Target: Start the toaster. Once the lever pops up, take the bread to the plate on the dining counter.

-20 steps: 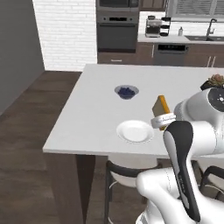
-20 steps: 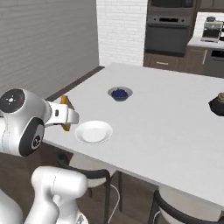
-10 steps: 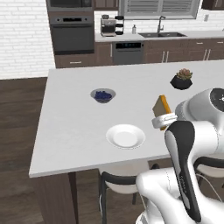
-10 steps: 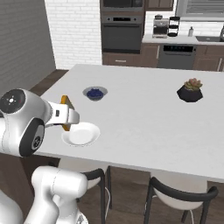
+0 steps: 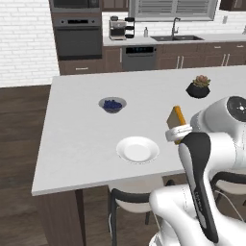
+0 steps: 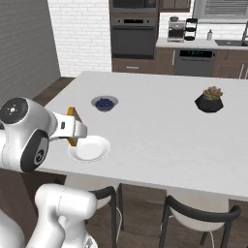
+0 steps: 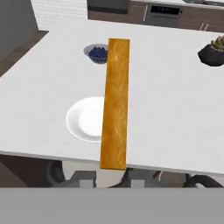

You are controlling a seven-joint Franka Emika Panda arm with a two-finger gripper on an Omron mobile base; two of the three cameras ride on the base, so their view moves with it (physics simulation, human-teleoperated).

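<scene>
End effector (image 7: pixel 114 176) clamped on the bread (image 7: pixel 116 103), whose edge hides part of the plate (image 7: pixel 85 120).

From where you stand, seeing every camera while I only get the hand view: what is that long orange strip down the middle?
Observer: It's the bread, a slice seen edge-on, held upright in the shut gripper.
Operator: Is it over the plate?
Observer: No. In the left base view the plate lies on the dining counter, left of the slice.
Operator: Anything underneath?
Observer: Stools tucked under the counter's near edge.
</scene>
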